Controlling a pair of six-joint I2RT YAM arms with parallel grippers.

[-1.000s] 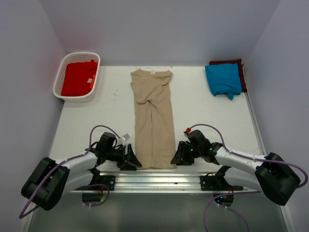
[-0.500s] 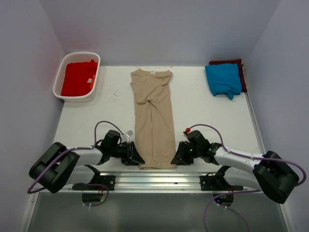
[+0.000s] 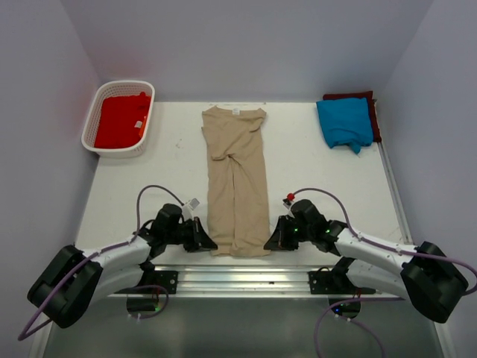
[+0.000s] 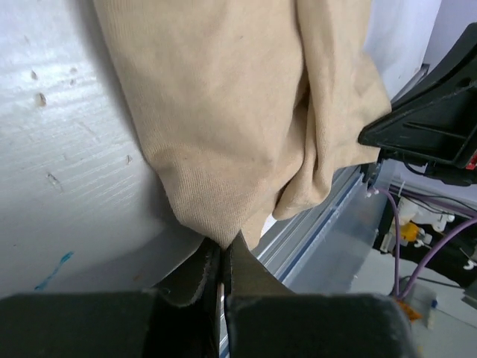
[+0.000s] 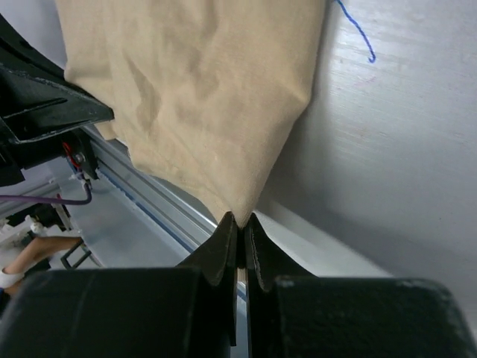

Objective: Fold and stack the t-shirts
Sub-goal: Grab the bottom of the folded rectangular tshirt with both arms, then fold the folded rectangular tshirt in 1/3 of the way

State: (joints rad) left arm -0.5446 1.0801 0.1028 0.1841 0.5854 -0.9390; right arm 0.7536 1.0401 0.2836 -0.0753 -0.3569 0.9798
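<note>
The tan t-shirt [image 3: 237, 179] lies as a long narrow strip down the middle of the table, collar at the far end. My left gripper [image 3: 206, 244] is shut on its near left corner [image 4: 216, 231], the cloth pinched between the fingertips. My right gripper [image 3: 271, 244] is shut on the near right corner [image 5: 237, 212]. Both corners sit slightly bunched at the table's near edge. A bright blue t-shirt [image 3: 344, 123] lies folded at the far right on top of a dark maroon one [image 3: 373, 113]. A red t-shirt [image 3: 121, 121] fills the basket.
A white lattice basket [image 3: 100, 93] stands at the far left corner. The metal rail [image 3: 238, 277] that carries both arm bases runs along the near edge. White walls close in the table on three sides.
Both grippers have closed on the tan t-shirt's near corners. The shirt's near hem has pulled slightly away from the table edge and gathered inward.
</note>
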